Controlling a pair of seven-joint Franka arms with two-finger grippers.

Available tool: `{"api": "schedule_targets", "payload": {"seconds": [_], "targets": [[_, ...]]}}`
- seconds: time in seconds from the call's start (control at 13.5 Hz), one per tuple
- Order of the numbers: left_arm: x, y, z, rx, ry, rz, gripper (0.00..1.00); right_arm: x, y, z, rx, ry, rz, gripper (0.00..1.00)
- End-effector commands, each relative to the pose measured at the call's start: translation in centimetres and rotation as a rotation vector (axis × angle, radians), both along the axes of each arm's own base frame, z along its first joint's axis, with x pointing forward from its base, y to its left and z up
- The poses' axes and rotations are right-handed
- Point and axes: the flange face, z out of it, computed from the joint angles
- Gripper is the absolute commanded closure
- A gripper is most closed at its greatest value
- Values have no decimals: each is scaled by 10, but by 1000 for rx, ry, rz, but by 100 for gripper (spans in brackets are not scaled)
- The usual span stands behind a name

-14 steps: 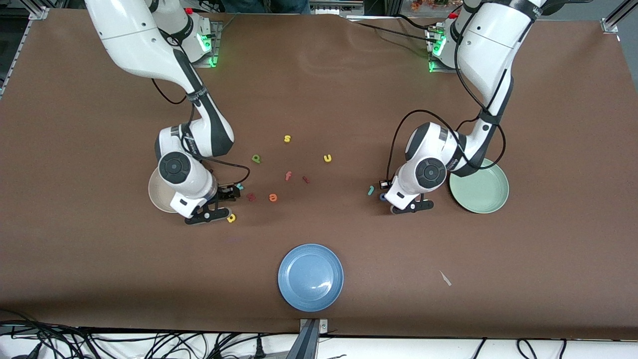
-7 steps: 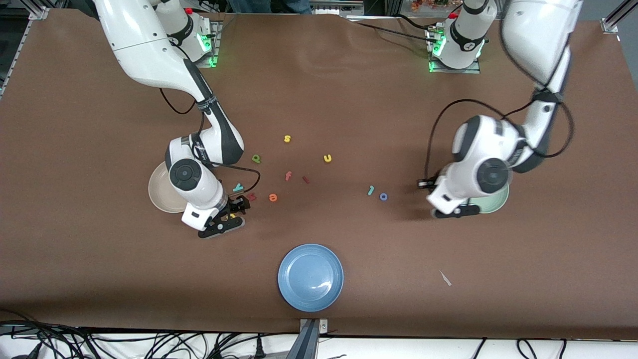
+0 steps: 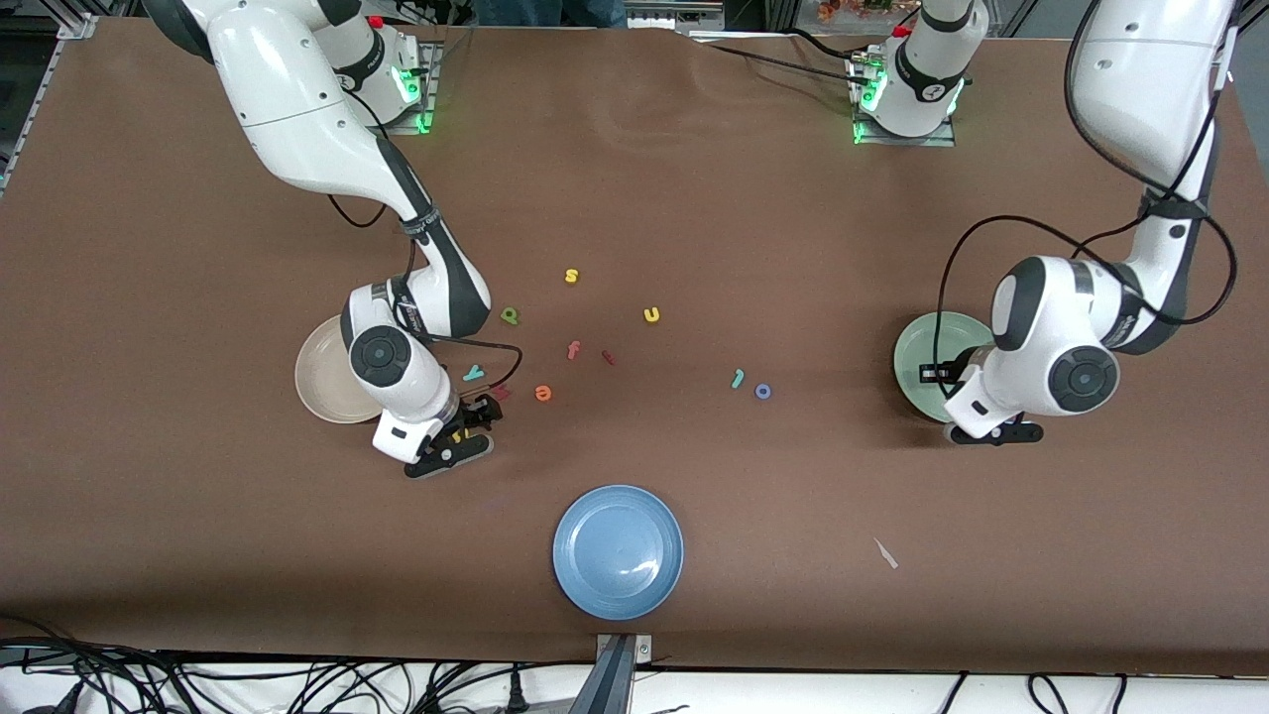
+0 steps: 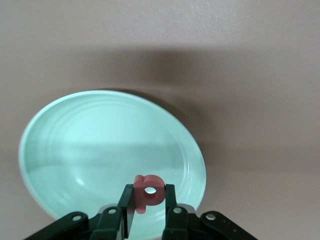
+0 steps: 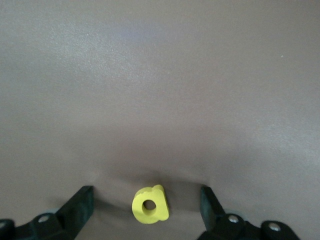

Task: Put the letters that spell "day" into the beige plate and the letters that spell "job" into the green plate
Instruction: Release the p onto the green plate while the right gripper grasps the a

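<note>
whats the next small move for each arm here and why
Probably: the left pincer, holding the salmon-red letter over the green plate, should open and drop it in. The right pincer stands open on either side of the yellow letter on the table, so it should likely close on it.

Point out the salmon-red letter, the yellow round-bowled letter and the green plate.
salmon-red letter (image 4: 148, 190): left wrist view, on its round bowl.
yellow round-bowled letter (image 5: 149, 204): right wrist view, on the bowl beside its hole.
green plate (image 4: 100, 145): left wrist view, on its bare inner floor.
</note>
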Motion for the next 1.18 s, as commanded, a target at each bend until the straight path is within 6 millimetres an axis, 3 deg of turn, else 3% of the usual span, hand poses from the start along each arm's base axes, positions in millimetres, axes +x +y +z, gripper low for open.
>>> {"api": "schedule_targets", "payload": {"seconds": [0.0, 0.07, 0.22, 0.37, 0.44, 0.66, 0.74, 0.96, 1.11], "targets": [[2, -2, -7, 9, -3, -28, 50, -2, -3, -10, -2, 4, 18, 29], [0, -3, -7, 12, 4, -24, 0, -2, -3, -7, -2, 5, 18, 34], [-1, -6, 16, 14, 12, -20, 0, -2, -5, -5, -3, 7, 22, 36], [-1, -20, 55, 18, -21, 15, 0, -2, -8, -3, -2, 7, 22, 43], [-2, -42, 70, 13, -43, 57, 0, -2, -8, -2, -1, 6, 22, 46], [-3, -102, 85, 25, -75, 229, 0, -2, -9, 0, -3, 6, 42, 63], [-2, -114, 79, 40, -77, 283, 0, -2, -10, 1, -3, 5, 40, 69], [10, -162, 61, 7, -106, 502, 0, 0, -16, 7, -10, 25, 33, 70], [16, -192, 32, 2, -178, 659, 0, 2, -24, 21, -16, 43, 53, 70]]}}
